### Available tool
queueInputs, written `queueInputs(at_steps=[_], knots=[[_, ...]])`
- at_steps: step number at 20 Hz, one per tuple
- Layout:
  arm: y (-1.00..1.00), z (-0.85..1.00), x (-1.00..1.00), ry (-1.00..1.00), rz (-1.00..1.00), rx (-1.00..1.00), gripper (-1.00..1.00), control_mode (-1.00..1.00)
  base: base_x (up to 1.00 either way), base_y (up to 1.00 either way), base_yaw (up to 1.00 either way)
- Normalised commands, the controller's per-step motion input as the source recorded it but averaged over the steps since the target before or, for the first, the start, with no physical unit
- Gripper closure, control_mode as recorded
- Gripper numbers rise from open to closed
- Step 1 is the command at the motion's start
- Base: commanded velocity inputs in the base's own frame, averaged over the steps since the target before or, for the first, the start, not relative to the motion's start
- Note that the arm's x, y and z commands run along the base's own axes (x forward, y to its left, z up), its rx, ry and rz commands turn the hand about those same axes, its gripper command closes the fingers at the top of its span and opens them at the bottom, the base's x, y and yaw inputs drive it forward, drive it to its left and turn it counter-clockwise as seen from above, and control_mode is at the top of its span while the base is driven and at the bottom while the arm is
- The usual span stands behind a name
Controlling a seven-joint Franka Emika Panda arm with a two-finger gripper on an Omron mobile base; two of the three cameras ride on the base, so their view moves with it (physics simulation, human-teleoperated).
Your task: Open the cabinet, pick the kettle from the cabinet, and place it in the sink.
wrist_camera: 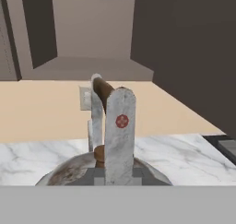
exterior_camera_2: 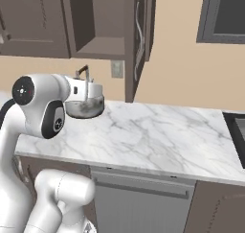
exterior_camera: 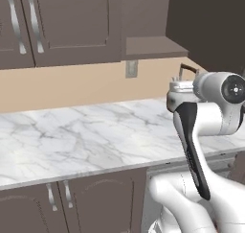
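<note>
My gripper [wrist_camera: 107,103] is shut on the thin arched brown handle of the kettle [exterior_camera_2: 86,106]. The silvery kettle hangs just above the marble counter [exterior_camera_2: 158,136], below and in front of the cabinet [exterior_camera_2: 98,23]. The cabinet stands open; its door [exterior_camera_2: 141,35] is swung out edge-on, with its wavy silver handle showing. In the hand view the two fingers [wrist_camera: 120,126] clamp the handle over the kettle's lid [wrist_camera: 69,172]. In the left base view the kettle's handle [exterior_camera: 190,69] rises behind my wrist. The black sink [exterior_camera_2: 238,131] starts at the far right of the counter.
A wall outlet [exterior_camera_2: 116,68] sits under the open cabinet. Closed upper cabinets [exterior_camera: 72,21] hang to the left. A grey-framed dark window [exterior_camera_2: 225,14] is at the upper right. A grey dishwasher front [exterior_camera_2: 139,203] and lower brown cabinets [exterior_camera: 95,203] lie below the counter.
</note>
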Motion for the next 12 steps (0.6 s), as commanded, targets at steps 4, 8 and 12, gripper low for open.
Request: queueInputs(at_steps=[4, 8, 12], knots=[[0.0, 0.0, 0.0, 0.0, 0.0, 0.0, 1.0, 1.0, -0.4, 0.0, 0.0], [0.0, 0.0, 0.0, 0.0, 0.0, 0.0, 1.0, 1.0, -0.46, 0.01, 0.0], [0.0, 0.0, 0.0, 0.0, 0.0, 0.0, 1.0, 1.0, -0.56, 0.04, 0.0]])
